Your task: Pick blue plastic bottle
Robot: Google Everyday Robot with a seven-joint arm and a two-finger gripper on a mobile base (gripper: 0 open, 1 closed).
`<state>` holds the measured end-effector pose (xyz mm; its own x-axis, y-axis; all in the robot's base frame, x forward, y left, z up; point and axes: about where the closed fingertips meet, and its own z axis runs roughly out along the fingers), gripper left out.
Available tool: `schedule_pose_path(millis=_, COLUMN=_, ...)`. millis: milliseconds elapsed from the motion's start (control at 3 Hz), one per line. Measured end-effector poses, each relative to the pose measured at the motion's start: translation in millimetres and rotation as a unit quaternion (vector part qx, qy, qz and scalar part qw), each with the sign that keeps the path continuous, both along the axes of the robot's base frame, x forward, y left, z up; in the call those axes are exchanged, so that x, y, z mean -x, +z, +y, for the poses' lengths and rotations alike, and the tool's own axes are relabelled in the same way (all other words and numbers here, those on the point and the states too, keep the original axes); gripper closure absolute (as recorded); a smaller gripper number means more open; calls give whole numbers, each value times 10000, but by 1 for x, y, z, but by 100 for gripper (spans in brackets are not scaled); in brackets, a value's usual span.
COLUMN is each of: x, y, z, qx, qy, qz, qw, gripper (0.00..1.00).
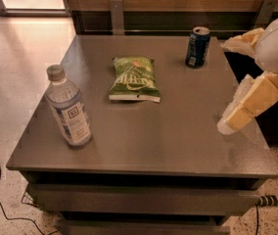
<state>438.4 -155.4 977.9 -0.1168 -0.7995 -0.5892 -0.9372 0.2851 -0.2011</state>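
pincer (224,84): over the right edge of the grey worktop (178,146), pale fingers spread apart, gripping nothing | tall clear plastic bottle with grey cap and bluish-white label (69,106): upright near front-left corner | dark blue metal can (197,47): near back-right corner | green snack bag (134,79): flat, toward back edge

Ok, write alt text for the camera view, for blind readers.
A blue plastic bottle stands upright near the front-left corner of a grey table; the tool hangs open over its right edge. A green snack bag and dark blue can sit farther back.
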Motion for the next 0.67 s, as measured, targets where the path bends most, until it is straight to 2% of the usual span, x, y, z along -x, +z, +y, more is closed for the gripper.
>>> schedule_pose_path(millis=333, x=1, y=-16, z=27, qx=-873, qy=120, qz=-104, qw=9961, gripper=0)
schedule_pose_path(millis=667, x=0, y=-19, z=57, qx=-1590, qy=391, qz=-217, qw=9863, gripper=0)
